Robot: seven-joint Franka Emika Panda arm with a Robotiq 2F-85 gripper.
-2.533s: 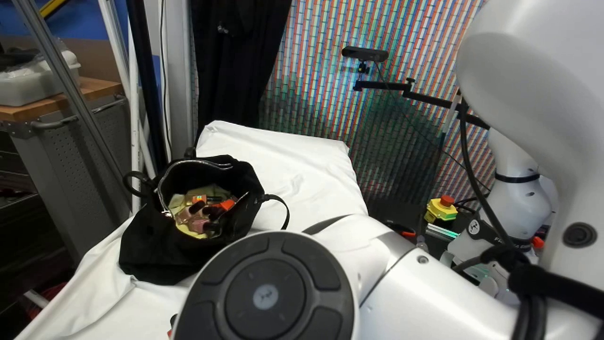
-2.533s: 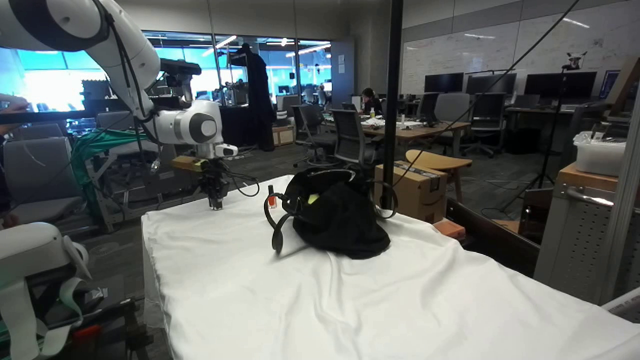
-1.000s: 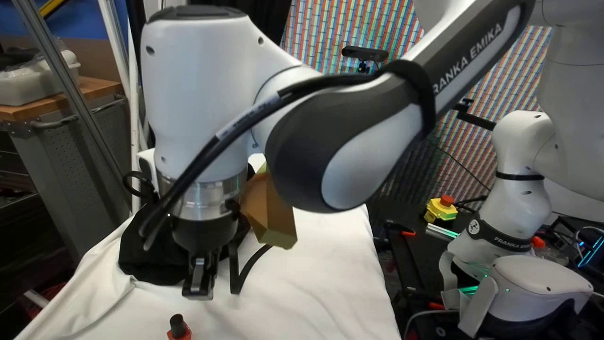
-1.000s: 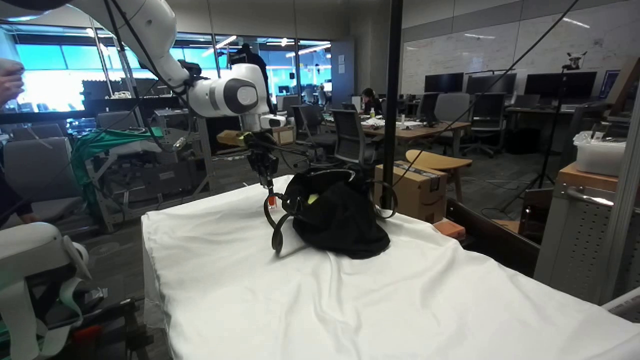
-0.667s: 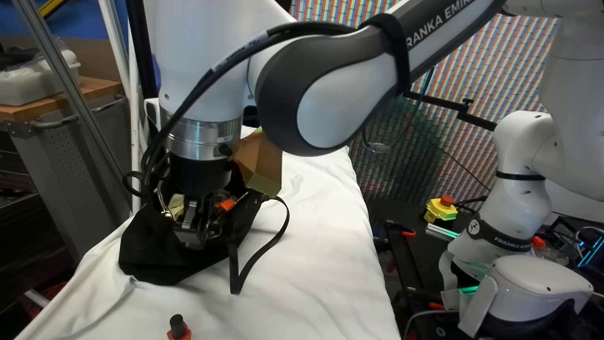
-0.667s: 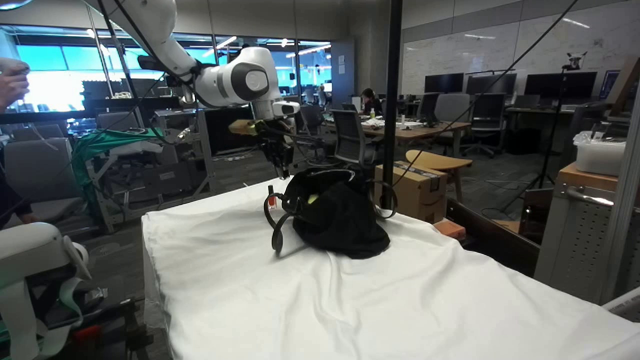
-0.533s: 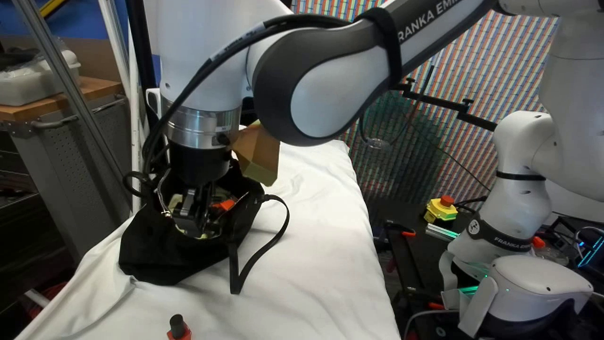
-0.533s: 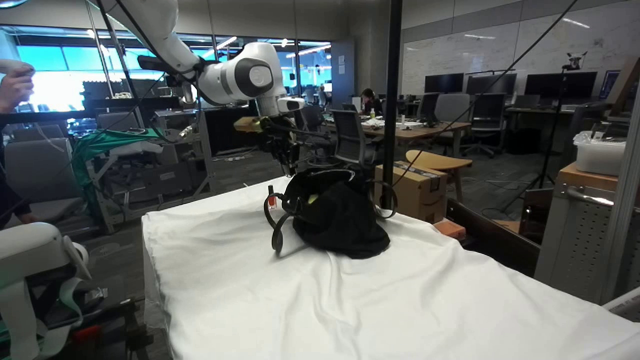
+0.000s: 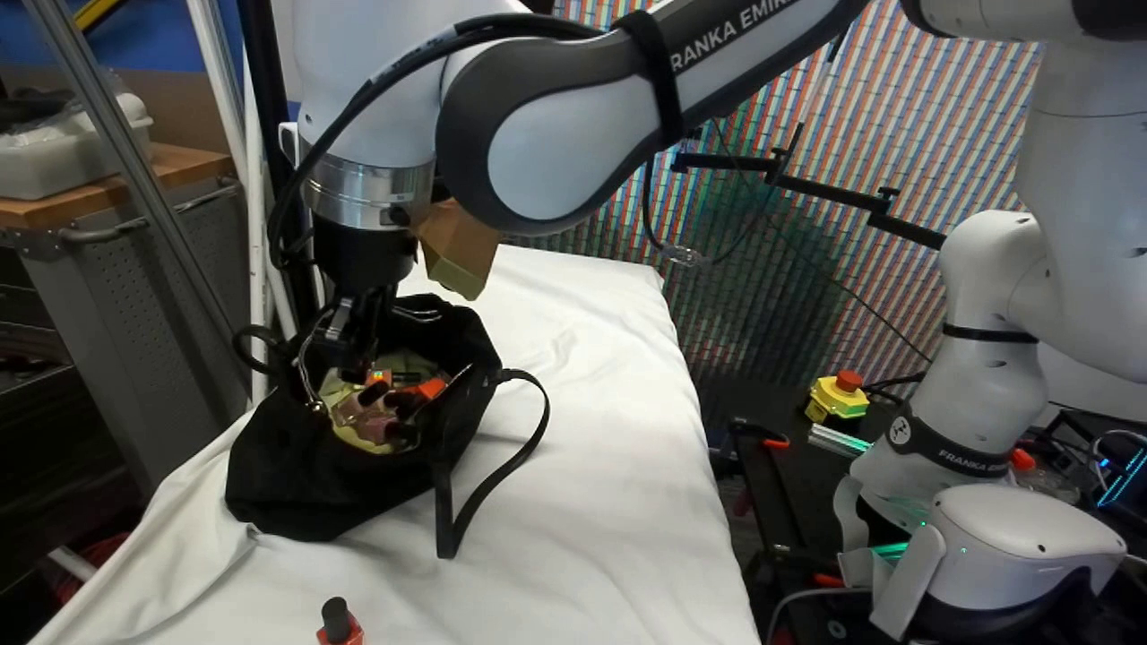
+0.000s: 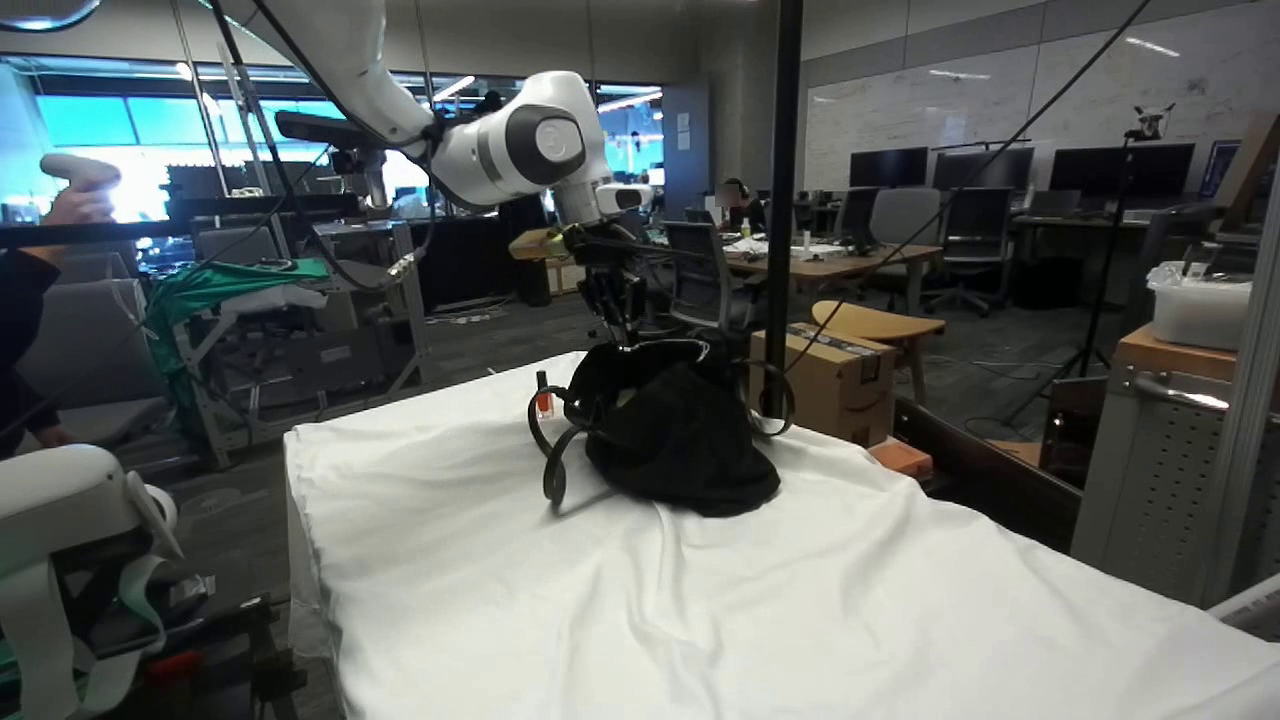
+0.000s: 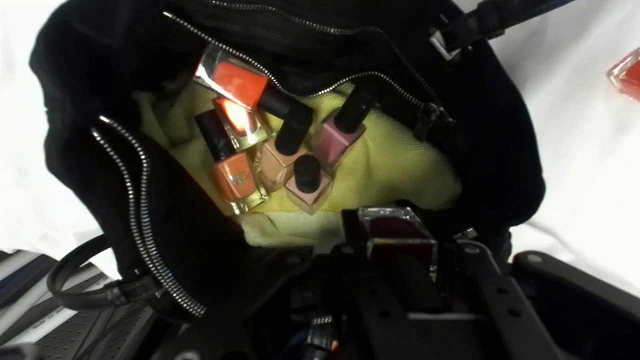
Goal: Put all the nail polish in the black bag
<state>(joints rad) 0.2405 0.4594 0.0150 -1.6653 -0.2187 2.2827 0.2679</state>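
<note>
Six down inside the blk bag [image 10: 690,455], on its yellow lining [image 11: 395,160], per wrist view: red-orange btl [image 11: 239,82], glare-hit btl [image 11: 239,117], orange btl [image 11: 235,175], peach btl [image 11: 272,165], mauve btl [image 11: 332,142] & pale-pink btl [image 11: 306,195]. Blk caps visible on five; glare-hit one's cap can't be made out. Red-orange one lies on its side by the zip edge; orange one lies flat too, cap beside the glare-hit one. Peach, mauve & pale-pink bunched close tog.

Gripper [image 11: 395,237] is clenched on a 7th, dark-red btl [image 11: 400,227]: held b/w the fingers, glass base facing out, blk cap back twd the palm. In both exterior views it points down @ the bag mouth; how far tips reach past the rim, can't tell.

8th, loose red btl [image 9: 340,627], stands upright on the white cloth [image 9: 582,484], outside the bag but near it, dark cap up, lower part cut by frame edge. In an exterior view it's just beside the bag's strap [image 10: 553,480]; wrist view gets only a bit of it.

Bkgd: cardboard box [image 10: 840,390], plastic tub [image 10: 1200,315] on a cart [image 10: 1150,470], yellow e-stop [image 9: 833,403] w/ red button.
</note>
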